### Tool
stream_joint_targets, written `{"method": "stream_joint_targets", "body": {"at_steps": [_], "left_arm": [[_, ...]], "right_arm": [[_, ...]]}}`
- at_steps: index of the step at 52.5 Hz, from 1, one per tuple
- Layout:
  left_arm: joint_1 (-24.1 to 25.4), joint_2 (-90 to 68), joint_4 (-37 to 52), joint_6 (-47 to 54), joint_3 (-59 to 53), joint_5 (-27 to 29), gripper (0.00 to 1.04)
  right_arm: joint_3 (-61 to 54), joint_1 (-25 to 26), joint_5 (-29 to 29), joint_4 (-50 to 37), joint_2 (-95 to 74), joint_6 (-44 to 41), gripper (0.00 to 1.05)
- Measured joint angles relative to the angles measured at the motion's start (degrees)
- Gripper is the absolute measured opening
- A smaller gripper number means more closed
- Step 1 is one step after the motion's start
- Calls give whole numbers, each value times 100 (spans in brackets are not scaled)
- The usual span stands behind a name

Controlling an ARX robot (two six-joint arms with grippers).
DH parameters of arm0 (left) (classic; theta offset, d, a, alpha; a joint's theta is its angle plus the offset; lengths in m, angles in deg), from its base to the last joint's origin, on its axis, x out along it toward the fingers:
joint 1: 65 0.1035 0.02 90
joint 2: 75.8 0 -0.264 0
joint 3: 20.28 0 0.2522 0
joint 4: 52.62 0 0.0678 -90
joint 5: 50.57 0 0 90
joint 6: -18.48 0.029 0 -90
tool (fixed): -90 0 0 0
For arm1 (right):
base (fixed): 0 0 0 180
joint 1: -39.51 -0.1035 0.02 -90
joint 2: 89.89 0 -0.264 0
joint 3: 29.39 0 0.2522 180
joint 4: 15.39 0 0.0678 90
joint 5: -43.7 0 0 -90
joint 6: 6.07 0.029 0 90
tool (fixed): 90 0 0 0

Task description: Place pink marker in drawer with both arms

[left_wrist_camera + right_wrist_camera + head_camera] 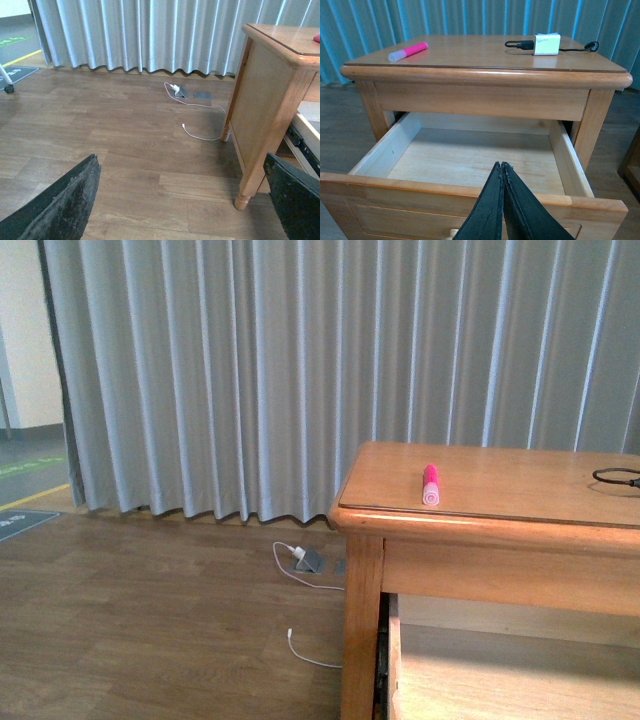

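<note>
The pink marker [431, 485] is a short, thick, bright pink cylinder with a paler, whitish round cap at one end. It lies flat on its side on the dresser top [520, 475], toward one end of the dresser. In the front view the cap end faces the camera.

At the other end of the dresser top, well apart from the marker, sits a small white charger block [546, 44] with a black cable looped beside it.

The dresser is honey-coloured wood with a smooth, slightly glossy top, a rounded front edge and square legs. Its drawer [384, 150] is pulled out below the top, showing straight walls and a flat floor of paler, matt wood. A round pale knob [452, 232] sits on the drawer front.

Behind the dresser hangs a grey pleated curtain [250, 370]. Beside the dresser, a thin white cord [300, 562] lies on the brown plank floor [150, 620].

The right gripper [502, 200] is over the drawer's front edge with its black fingers pressed together tip to tip. I cannot tell whether they touch the wood.

The left gripper [181, 170] is out over the floor beside the dresser. Its two rough black fingers [70, 205] are spread wide apart and hold nothing.
</note>
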Motion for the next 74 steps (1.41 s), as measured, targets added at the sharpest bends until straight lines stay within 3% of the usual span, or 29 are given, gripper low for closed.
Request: {"method": "stream_joint_targets", "body": {"at_steps": [6,18,24,29,33,51,57,68,74], "left_arm": [[0,0,0,0,0,0,99],[0,0,0,0,0,2,99],[-4,-2,4,-2,0,42,99],[-621,-313,262,-564,15,1668,99],[-1014,-809,339,-796,109,2144,99],[-1233,-4470,2050,-723,1993,879,99],[-1486,-5851,2380,-520,2837,686,99],[-1947,-7694,2363,-498,4618,313,99],[-2151,-8505,2218,-511,5473,431,99]], "right_arm": [[0,0,0,0,0,-7,2],[0,0,0,0,0,-9,44],[0,0,0,0,0,-11,70],[0,0,-2,0,0,-9,88],[0,0,0,0,0,-4,98],[0,0,0,0,0,-9,96],[0,0,0,0,0,-9,96],[0,0,0,0,0,-9,96],[0,0,0,0,0,-9,96]]}}
